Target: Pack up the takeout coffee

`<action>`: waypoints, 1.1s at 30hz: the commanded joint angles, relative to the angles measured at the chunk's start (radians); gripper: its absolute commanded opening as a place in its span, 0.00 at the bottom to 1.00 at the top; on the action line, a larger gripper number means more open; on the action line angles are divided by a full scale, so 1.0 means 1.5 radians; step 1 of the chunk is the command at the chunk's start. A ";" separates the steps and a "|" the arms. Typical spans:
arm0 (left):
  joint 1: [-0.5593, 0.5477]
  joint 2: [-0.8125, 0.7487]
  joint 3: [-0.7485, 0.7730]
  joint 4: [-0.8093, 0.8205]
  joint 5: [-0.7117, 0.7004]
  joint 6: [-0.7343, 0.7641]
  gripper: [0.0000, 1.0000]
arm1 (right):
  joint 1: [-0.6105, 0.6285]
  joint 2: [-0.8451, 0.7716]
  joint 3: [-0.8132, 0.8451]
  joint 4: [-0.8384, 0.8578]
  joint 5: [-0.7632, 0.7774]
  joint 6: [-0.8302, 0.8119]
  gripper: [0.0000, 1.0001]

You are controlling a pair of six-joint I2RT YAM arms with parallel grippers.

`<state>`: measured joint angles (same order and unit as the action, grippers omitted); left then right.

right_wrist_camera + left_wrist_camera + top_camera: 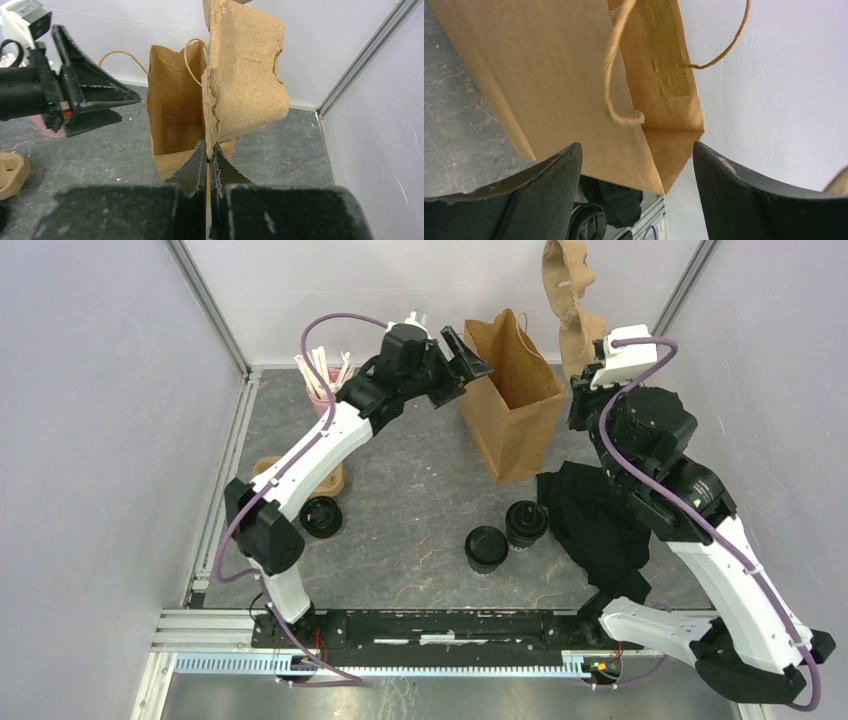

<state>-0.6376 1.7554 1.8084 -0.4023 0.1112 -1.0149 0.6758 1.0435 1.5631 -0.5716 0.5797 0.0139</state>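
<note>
At the far left a pink cup [322, 390] of white sticks stands by the wall. Nearer, a pulp tray [262, 468] lies partly under the left arm. 1 coffee cup [321, 517] with a black lid stands just beside it on the grey table [420, 490].

The left gripper [465, 375] hangs in the air at the far side with its fingers spread wide and nothing between them. It points at the upper left edge of the paper bag [520, 410]. The bag stands upright with its mouth open and its twine handles loose.

Near the middle, 2 more coffee cups [486, 548] [526, 523] stand close together, lids on, outside the bag. A black cloth [600, 530] lies crumpled just right of them, partly under the right arm.

The right gripper [209, 147] is pinched tight on the lower edge of a second pulp tray [245, 85]. It holds that tray on edge in the air, above and just right of the bag's mouth.
</note>
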 commanded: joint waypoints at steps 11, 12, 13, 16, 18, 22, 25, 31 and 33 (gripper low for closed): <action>-0.075 0.153 0.249 -0.113 -0.232 0.136 0.56 | -0.004 -0.076 -0.068 0.065 0.011 -0.044 0.00; -0.080 0.157 0.261 -0.136 -0.259 0.139 0.53 | -0.004 -0.076 -0.068 0.064 0.011 -0.045 0.00; -0.083 0.158 0.268 -0.155 -0.279 0.146 0.52 | -0.004 -0.078 -0.067 0.064 0.013 -0.045 0.00; -0.088 0.156 0.271 -0.174 -0.309 0.182 0.47 | -0.003 -0.082 -0.071 0.065 0.012 -0.042 0.00; -0.088 0.154 0.277 -0.173 -0.312 0.205 0.39 | -0.004 -0.085 -0.076 0.068 0.013 -0.040 0.00; -0.088 0.157 0.302 -0.185 -0.311 0.268 0.19 | -0.004 -0.085 -0.080 0.071 0.005 -0.040 0.00; -0.085 0.144 0.308 -0.205 -0.312 0.297 0.06 | -0.004 -0.080 -0.076 0.068 -0.013 -0.038 0.00; -0.056 0.087 0.285 -0.246 -0.249 0.343 0.02 | -0.004 -0.077 -0.074 0.070 -0.065 -0.039 0.00; -0.030 0.057 0.249 -0.243 -0.182 0.344 0.02 | -0.003 -0.076 -0.071 0.074 -0.083 -0.039 0.00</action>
<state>-0.7403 1.9652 2.2215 -0.7403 -0.2829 -0.5785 0.6727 0.9283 1.4448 -0.5091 0.5163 -0.0315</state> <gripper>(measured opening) 0.034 0.011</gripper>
